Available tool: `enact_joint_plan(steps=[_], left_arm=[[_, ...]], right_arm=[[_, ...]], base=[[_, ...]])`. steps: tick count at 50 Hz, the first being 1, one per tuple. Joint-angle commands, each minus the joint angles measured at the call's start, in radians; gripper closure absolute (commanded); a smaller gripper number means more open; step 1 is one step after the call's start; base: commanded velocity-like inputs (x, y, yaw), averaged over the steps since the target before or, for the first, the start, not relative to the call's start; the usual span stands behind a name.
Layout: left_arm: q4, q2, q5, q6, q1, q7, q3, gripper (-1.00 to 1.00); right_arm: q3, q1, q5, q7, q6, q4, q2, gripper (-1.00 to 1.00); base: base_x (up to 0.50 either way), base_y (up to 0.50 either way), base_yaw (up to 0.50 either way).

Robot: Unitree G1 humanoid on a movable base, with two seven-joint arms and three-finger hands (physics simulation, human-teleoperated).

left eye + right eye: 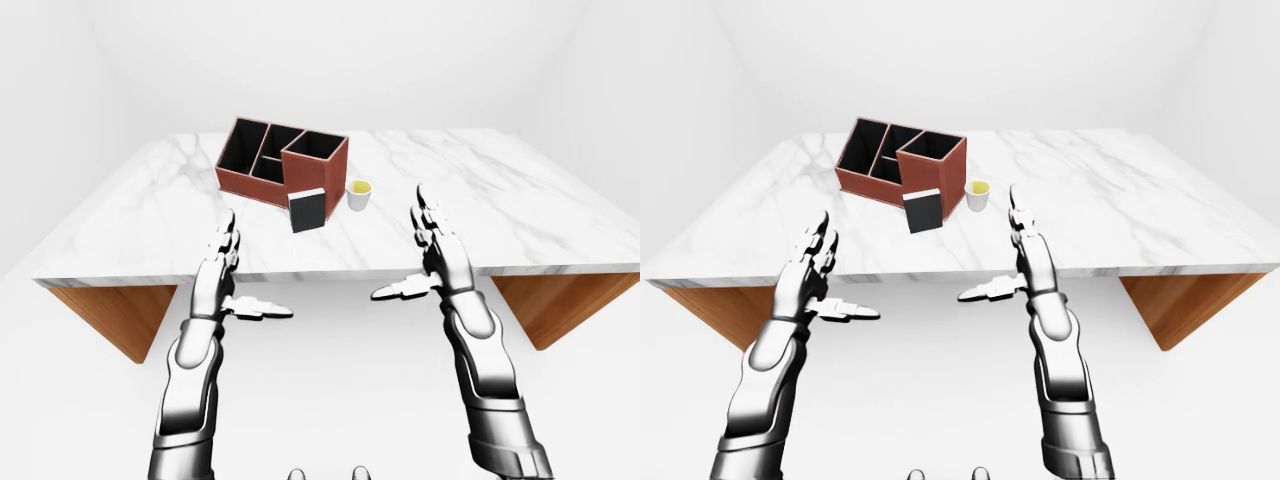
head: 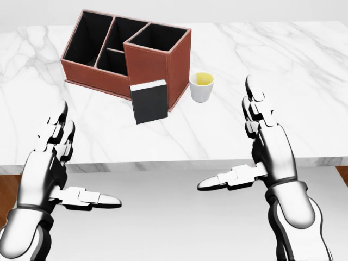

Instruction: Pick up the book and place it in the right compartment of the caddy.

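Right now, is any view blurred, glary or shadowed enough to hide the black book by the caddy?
Head view: sharp and evenly lit, the black hardcover book crisp against the brown leather caddy; only the caddy's compartments read flat black. Left-eye view: wider, the book small but clear, soft shadow under the white marble table. No glare or blur in any view.

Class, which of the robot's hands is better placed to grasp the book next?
Probably the left hand: its open fingers already reach over the table, nearer the book. The right hand sits higher.
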Motion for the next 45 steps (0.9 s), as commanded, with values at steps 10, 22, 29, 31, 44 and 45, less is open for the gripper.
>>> enact_joint_plan(steps=[10,22,29,31,44,45], left_arm=[[-0.198,0.045,-0.046,0.000,-0.099,-0.060,0.063,-1.00],[-0.226,0.049,-0.048,0.000,-0.097,-0.037,0.064,-1.00],[-0.228,0.049,-0.047,0.000,-0.096,-0.032,0.063,-1.00],[-0.233,0.049,-0.045,0.000,-0.095,-0.032,0.062,-1.00],[-0.226,0.049,-0.045,0.000,-0.095,-0.037,0.065,-1.00],[-0.225,0.049,-0.046,0.000,-0.095,-0.036,0.066,-1.00]], right_arm=[[-0.037,-0.149,-0.018,0.046,0.000,-0.062,-0.058,-1.00],[-0.017,-0.136,-0.040,0.088,0.000,-0.110,-0.050,-1.00],[-0.014,-0.142,-0.049,0.093,0.000,-0.099,-0.048,-1.00],[-0.012,-0.140,-0.051,0.095,0.000,-0.097,-0.046,-1.00],[-0.012,-0.155,-0.081,0.071,0.000,-0.115,-0.032,-1.00],[-0.009,-0.155,-0.071,0.090,0.000,-0.118,-0.038,-1.00]], base=[[0.00,0.00,0.00],[0.00,0.41,0.00],[0.00,0.50,0.00],[0.00,0.50,0.00],[0.00,0.39,0.00],[0.00,0.00,0.00]])
